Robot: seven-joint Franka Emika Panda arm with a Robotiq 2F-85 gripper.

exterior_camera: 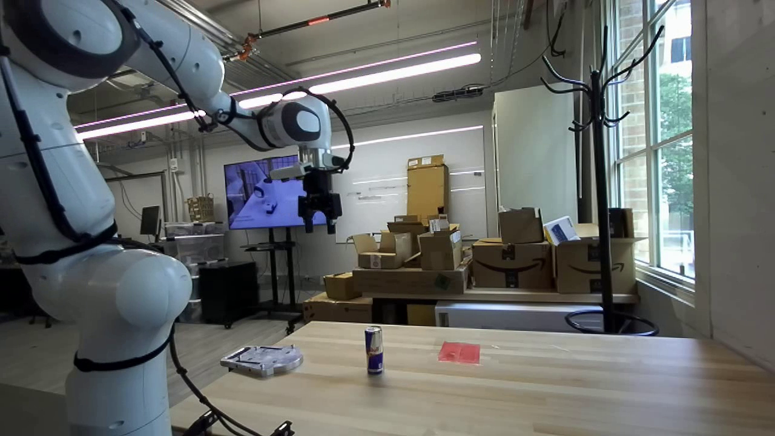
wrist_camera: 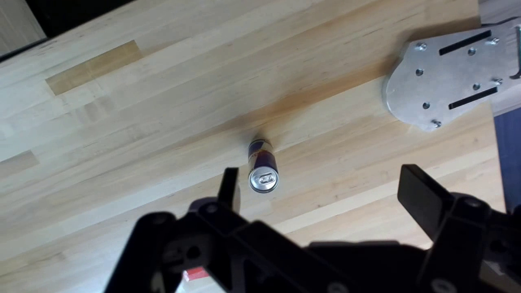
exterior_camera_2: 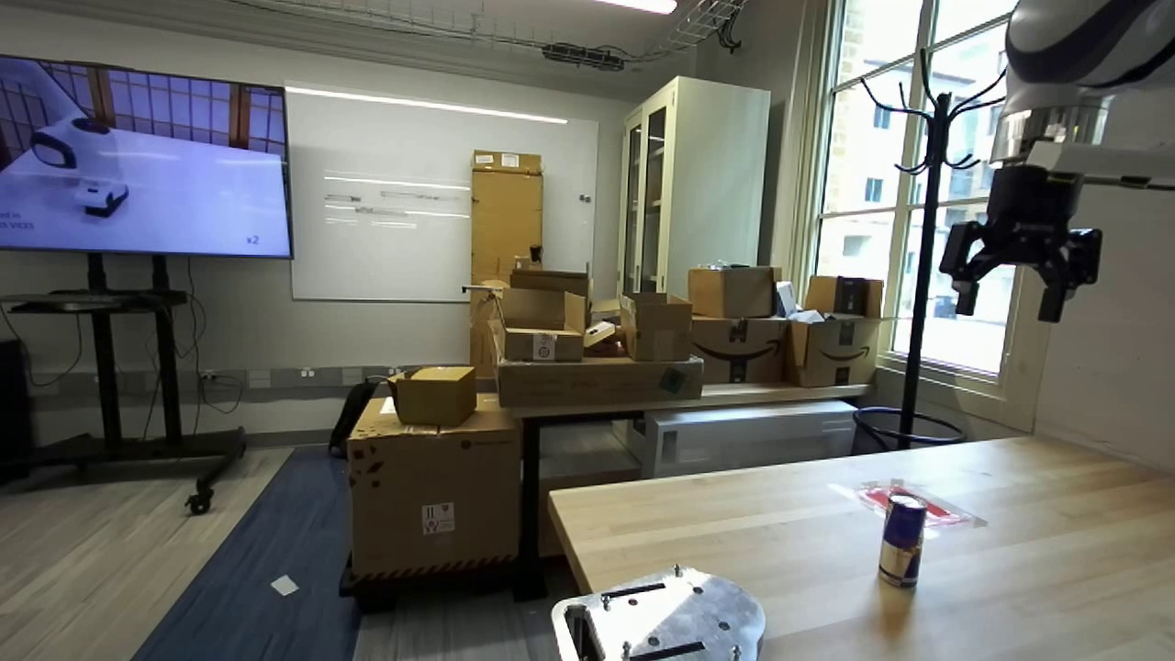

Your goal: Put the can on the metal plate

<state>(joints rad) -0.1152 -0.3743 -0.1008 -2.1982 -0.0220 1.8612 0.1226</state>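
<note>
the metal plate sits right at one edge of the surface, and in the wrist view part of it reaches out past that edge. the can stands further in, upright on the pale wood and well apart from the plate — a broad stretch of wood runs between them. on the can's other side lies a flat red piece, also apart from it. beyond the far edge are cardboard boxes.

the fingers hang high above the surface, spread wide (there is plenty of air beneath them in both exterior views).

the can itself is slim — dark blue and pale silver panels, some red and yellow marks around its middle, and a bright silver top with a pull tab. its lettering is too small to read.
</note>
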